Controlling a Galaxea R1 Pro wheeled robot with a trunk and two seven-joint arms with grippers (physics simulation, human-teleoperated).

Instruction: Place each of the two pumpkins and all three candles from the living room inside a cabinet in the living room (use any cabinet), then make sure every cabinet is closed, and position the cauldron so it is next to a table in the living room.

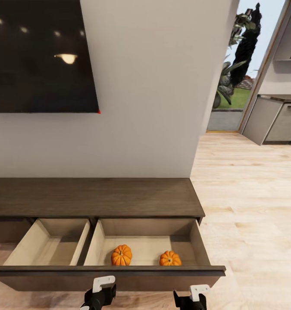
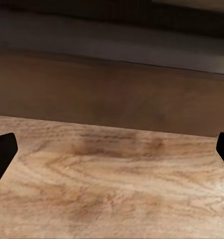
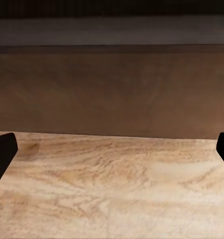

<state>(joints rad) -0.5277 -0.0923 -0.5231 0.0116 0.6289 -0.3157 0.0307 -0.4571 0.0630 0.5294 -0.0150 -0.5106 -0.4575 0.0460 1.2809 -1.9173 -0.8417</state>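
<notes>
The cabinet (image 1: 93, 196), a long low dark-brown console, stands against the wall with a wide drawer (image 1: 106, 275) pulled out toward me. Its right compartment holds the two orange pumpkins (image 1: 121, 255) (image 1: 170, 258), side by side and apart. The left compartment (image 1: 50, 247) shows only its pale beige floor. Both arms sit low in front of the drawer front, left arm (image 1: 100, 292) and right arm (image 1: 192, 298). My left gripper (image 2: 112, 154) and right gripper (image 3: 112, 154) are open and hold nothing, facing the dark wood panel over the floor. The candles, cauldron and table are out of view.
A large black screen (image 1: 37, 56) hangs on the wall above the cabinet. Light wood floor (image 1: 248, 206) stretches to the right toward a glass doorway with plants (image 1: 238, 64) and grey kitchen units (image 1: 274, 118).
</notes>
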